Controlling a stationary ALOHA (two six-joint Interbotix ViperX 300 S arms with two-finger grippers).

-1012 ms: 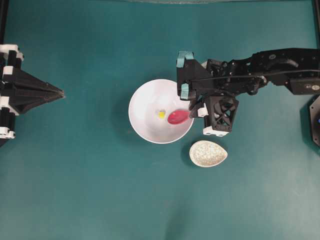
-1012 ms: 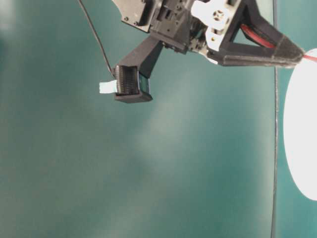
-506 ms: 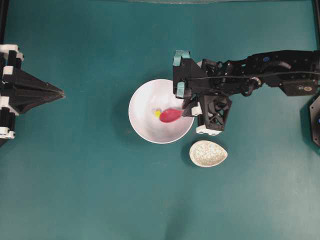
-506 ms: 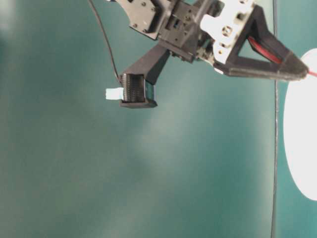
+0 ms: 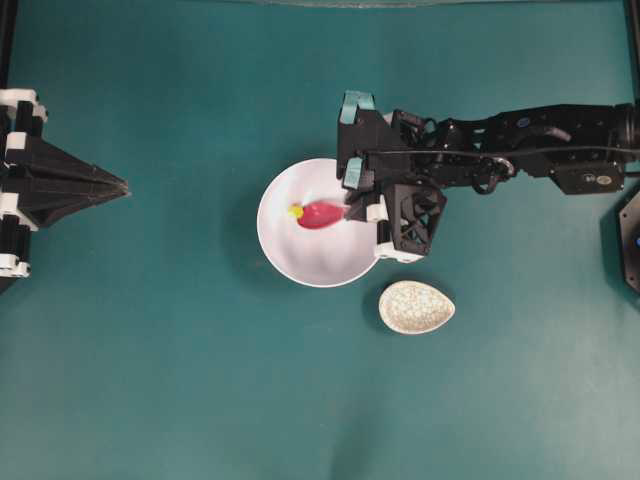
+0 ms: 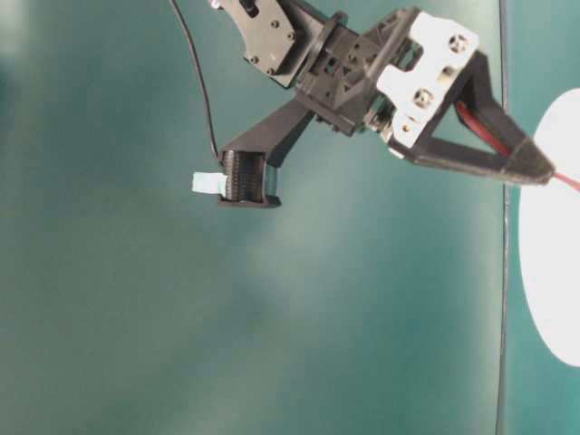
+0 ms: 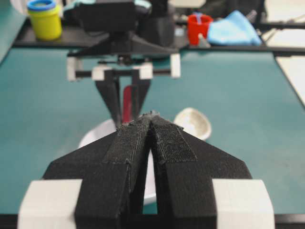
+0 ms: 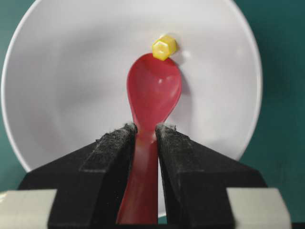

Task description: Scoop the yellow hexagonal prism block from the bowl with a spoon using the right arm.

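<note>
A glossy pink-red spoon (image 8: pixel 150 102) is clamped between the black, felt-textured fingers (image 8: pixel 110 157) of the right gripper (image 8: pixel 145 131), whose body carries white blocks. Teal tape (image 5: pixel 355 105) is wrapped at the wrist behind that gripper. At the spoon's far tip, a bright yellow hexagonal block (image 8: pixel 164 47) is seen against the plain white bowl (image 8: pixel 62 71). The surrounding table (image 5: pixel 200 380) is coloured a uniform dark teal. Beside the right gripper, off the bowl, a small oval dish (image 5: pixel 416 306) is patterned beige with fine speckles. The left gripper (image 7: pixel 151 119) is finished in black with white blocks.
</note>
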